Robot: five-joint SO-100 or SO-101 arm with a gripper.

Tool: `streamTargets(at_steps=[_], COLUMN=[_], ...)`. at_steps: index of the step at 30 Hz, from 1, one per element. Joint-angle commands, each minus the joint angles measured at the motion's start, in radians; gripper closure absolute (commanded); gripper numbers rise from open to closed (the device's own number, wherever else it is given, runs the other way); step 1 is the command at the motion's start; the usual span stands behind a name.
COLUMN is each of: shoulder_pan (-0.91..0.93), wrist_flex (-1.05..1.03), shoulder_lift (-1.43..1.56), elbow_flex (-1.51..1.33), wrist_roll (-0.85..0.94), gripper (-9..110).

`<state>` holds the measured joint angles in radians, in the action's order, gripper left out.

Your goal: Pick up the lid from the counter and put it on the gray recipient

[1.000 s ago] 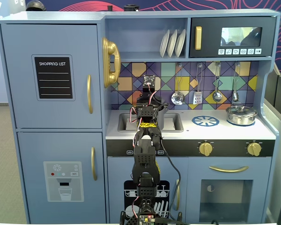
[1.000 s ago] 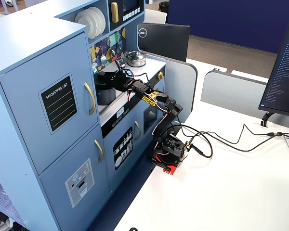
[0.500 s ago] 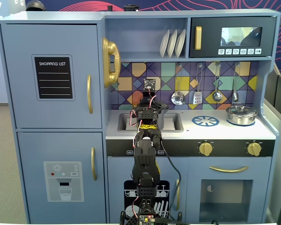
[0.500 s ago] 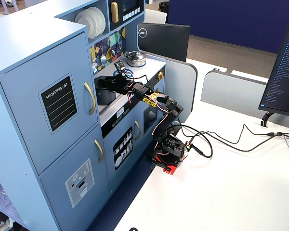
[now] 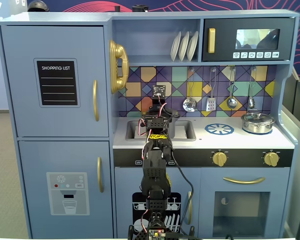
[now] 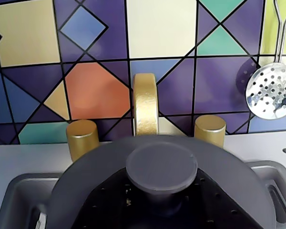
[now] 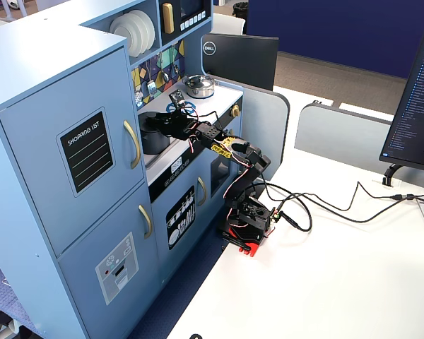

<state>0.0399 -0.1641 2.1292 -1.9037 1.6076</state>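
The arm is reaching out over the toy kitchen's sink (image 5: 182, 131), and the lid (image 6: 157, 191) is filling the lower half of the wrist view, its flat round knob (image 6: 161, 167) sitting dead centre. Behind it the gold tap (image 6: 145, 104) and the two gold tap handles are standing against the coloured tile wall, with a skimmer (image 6: 270, 89) hanging at the far right.

In a fixed view from the side, the gray recipient (image 7: 152, 140) is standing in the sink area with a dark disc across its top (image 7: 153, 119), and the gripper (image 7: 171, 123) is poised right at that disc's near edge. So the judgement here: the lid is off the counter and is at, or resting on, the pot's mouth. Whether it is fully seated, I cannot tell; the arm is hiding the pot in the front fixed view (image 5: 157, 122).

The fingers themselves are showing in the wrist view. The dark shapes beneath the knob in the wrist view are the gripper's fingers, on either side of its stem, but whether it is clamping the lid or has let go, I cannot say.

What is left, as it looks: confirming the lid is sitting square on the rim, letting go if that is not yet done, and pulling back clear. The shiny silver pot (image 5: 257, 122) is sitting well off to the right on the hob side, untouched.
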Motion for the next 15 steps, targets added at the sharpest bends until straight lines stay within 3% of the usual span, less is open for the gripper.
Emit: streamTargets(at_steps=[1, 8, 12, 15], shoulder_pan=[-0.012, -0.011, -0.015, -0.029], wrist_flex=[-0.014, -0.098, -0.147, -0.416], shoulder_lift=[0.089, 0.153, 0.209, 0.348], elbow_flex=[0.002, -0.044, 0.014, 0.077], wrist_roll=[0.028, 0.035, 0.040, 0.025], gripper=[98, 80, 80, 84])
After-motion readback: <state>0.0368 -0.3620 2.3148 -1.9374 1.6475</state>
